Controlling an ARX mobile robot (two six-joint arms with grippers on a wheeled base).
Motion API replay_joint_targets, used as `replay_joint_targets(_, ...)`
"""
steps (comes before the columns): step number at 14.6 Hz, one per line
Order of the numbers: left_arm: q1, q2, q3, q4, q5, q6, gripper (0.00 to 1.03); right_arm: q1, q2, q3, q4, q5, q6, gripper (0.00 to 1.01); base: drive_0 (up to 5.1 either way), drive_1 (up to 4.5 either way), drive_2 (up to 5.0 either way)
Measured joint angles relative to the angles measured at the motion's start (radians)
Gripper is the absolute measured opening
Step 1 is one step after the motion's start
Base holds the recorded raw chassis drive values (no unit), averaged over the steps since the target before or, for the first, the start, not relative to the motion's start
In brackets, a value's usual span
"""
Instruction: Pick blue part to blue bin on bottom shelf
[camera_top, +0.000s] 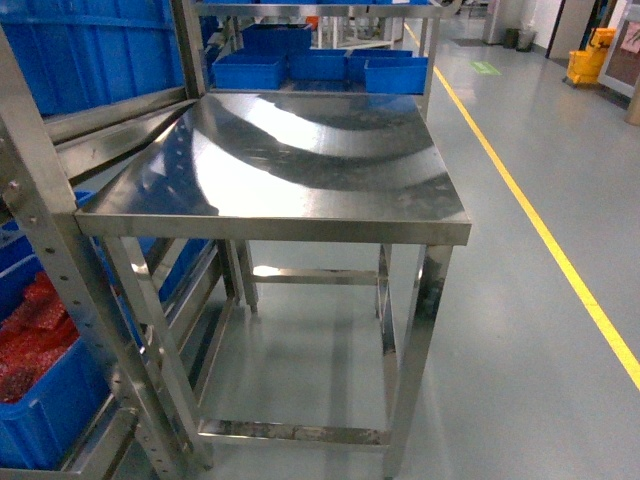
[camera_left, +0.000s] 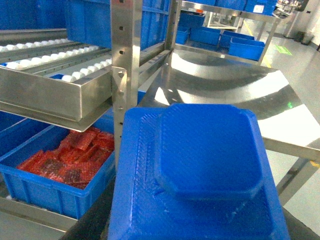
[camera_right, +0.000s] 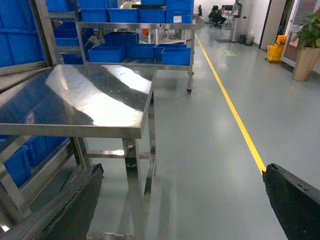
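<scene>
Carrying: blue part (camera_left: 200, 170) fills the left wrist view from 6 o'clock up to centre, so I judge the left gripper's fingers are closed on it, though the fingers themselves are hidden under it.

Left to right:
- Blue bin (camera_left: 55, 185) at 8 o'clock in the left wrist view holds red pieces and sits on the low rack level. No empty blue bin on the bottom shelf is visible from here, so the target is not confirmed.
- Roller shelf (camera_left: 50, 85) overhangs that bin at 10 o'clock; rack post (camera_left: 122, 75) stands just beside the part.
- Steel tabletop (camera_top: 300, 160) is centre in the head view.
- Right gripper (camera_right: 180, 200): fingers spread open, empty, at 6 o'clock over the floor.

To do it well: go low under the roller lip, clear the post on its left, release only once over the bin.
</scene>
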Motion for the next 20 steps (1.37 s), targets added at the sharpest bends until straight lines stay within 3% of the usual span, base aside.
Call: replay_joint_targets(20, 0.000, -0.001, 0.000, 0.003, 0.000, 0.000, 0.43, 0.000, 0.000, 0.000, -0.002, 0.000, 0.000, 0.98, -5.0, 2.49, 2.5)
